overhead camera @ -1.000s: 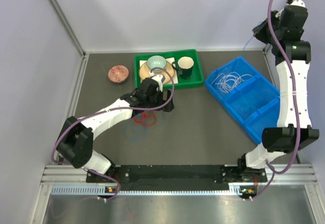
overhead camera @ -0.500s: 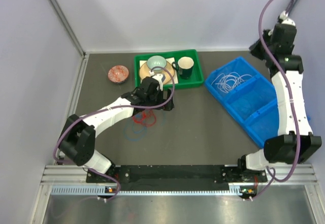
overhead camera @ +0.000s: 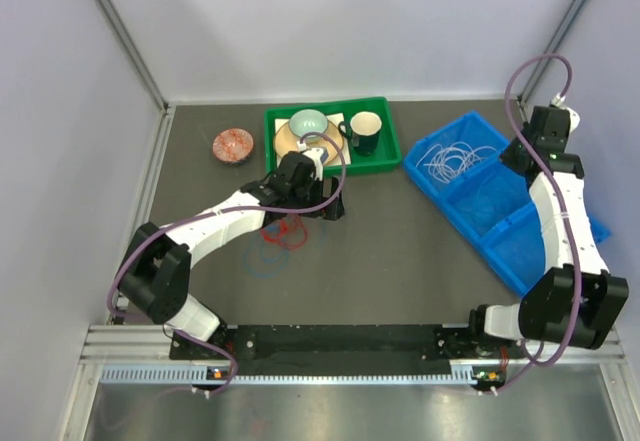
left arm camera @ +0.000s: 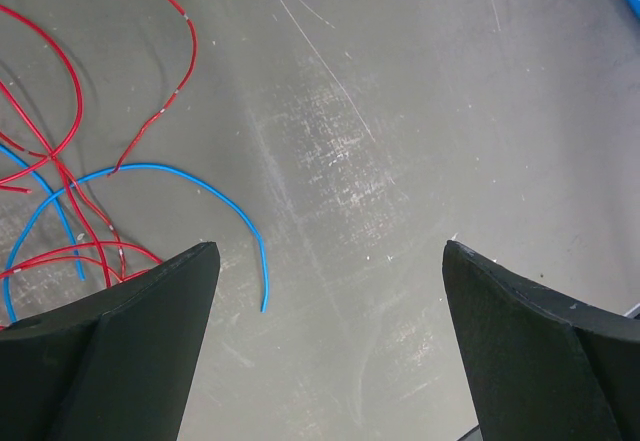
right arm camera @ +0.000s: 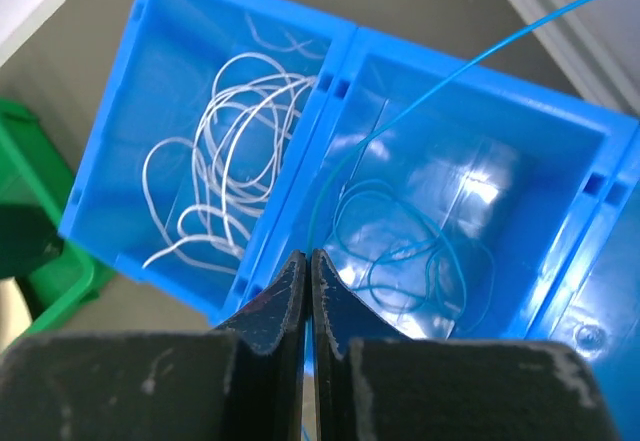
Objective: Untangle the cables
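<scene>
The dark table fills the floor of the cell, and across it the two arms split up. The left arm stretches out to mid-table, while the right arm stands tall over the right side. Under that right arm sits the blue bin, set at an angle, its compartments in a row. The green tray lies at the back, just left of the bin. It carries a wooden plate with a pale bowl on it and a dark mug alongside. A small reddish dish sits on the table, left of the tray and apart from it. Now the tools. The left gripper hangs low over the bare table with its jaws spread wide, nothing between them. The right gripper is up over the bin, fingers pressed tight together and pinching a thin blue strand, which arcs up and away from its tips. And the cables: the white cables lie looped in the end compartment nearest the tray. A blue coil rests in the middle one. The red cables sprawl on the table at the left gripper's left finger, crossed by a loose blue wire.
</scene>
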Controlling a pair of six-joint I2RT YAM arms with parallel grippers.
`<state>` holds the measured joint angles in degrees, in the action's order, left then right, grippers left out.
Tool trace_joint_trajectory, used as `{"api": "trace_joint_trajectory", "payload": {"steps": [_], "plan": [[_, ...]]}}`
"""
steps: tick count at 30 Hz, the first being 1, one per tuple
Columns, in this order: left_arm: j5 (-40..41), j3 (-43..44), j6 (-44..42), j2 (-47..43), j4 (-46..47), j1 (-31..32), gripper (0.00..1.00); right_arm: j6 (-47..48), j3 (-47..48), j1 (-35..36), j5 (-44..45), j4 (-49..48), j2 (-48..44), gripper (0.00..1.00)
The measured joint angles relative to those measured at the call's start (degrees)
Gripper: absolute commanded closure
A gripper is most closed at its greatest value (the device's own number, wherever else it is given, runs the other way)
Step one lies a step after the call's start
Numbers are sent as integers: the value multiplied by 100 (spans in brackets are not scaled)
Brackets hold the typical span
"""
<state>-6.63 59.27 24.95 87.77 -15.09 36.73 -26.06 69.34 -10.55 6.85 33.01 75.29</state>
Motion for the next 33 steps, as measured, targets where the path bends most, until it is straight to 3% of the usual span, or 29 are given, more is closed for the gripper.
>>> {"api": "trace_joint_trajectory", "payload": {"steps": [11, 23, 26, 27, 29, 33], "plan": [[-42, 0, 7, 0, 2, -7, 2, 55, -2, -61, 197, -446, 1246, 100], [-109, 0, 24, 2, 2, -11, 2, 103, -629, -61, 343, -710, 1364, 100], [-146, 0, 24, 2, 4, -11, 2, 103, -636, -61, 345, -748, 1451, 85], [-151, 0, 24, 2, 4, -11, 2, 105, -636, -61, 345, -756, 1486, 69], [-151, 0, 22, 2, 4, -11, 2, 85, -636, -61, 339, -765, 1517, 49], [-149, 0, 20, 2, 2, -11, 2, 144, -636, -61, 289, -743, 1432, 44]]}}
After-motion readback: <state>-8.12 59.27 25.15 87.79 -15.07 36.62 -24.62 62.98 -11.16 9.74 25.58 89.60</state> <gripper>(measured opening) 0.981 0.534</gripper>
